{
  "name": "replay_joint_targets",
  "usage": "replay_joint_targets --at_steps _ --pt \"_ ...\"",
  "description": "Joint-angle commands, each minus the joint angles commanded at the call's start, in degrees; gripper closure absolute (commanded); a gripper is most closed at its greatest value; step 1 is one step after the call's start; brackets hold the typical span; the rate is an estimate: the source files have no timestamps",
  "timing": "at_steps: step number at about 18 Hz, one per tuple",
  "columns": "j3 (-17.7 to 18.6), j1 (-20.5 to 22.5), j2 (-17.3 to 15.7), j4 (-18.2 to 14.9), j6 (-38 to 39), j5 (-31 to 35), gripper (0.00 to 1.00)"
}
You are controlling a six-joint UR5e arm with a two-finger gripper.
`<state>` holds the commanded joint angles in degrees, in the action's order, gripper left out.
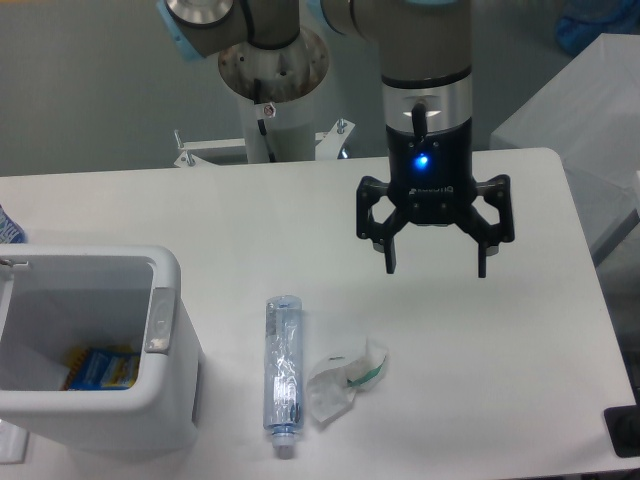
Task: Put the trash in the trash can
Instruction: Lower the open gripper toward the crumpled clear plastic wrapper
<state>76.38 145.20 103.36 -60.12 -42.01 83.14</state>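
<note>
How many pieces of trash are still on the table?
2: the plastic bottle beside the trash can, and the crumpled wrapper just right of it.

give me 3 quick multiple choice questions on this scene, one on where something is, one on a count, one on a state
1. Where does the bottle lie?
A. inside the bin
B. on the table between bin and wrapper
C. in the gripper

2. How many trash pieces lie on the table?
A. one
B. two
C. four

3. How is the gripper?
A. open and empty
B. shut on the wrapper
C. shut on the bottle

Answers:
1 B, the bottle lies right of the bin and left of the wrapper.
2 B, only bottle and wrapper.
3 A, its fingers stand spread above the table, holding nothing.
</note>
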Motion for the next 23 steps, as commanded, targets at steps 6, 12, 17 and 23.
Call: replay_joint_targets --at_steps 6,12,17,23 --pt "0.09 -0.26 0.09 0.09 0.79 -0.17 0.0" --pt "2.28 -0.53 0.79 0.7 0.44 -0.18 0.0" --pt "4.74 -0.53 1.23 2.11 2.37 -0.09 0.0" --pt "9.13 -1.93 2.46 2.2 5.27 -0.35 0.0"
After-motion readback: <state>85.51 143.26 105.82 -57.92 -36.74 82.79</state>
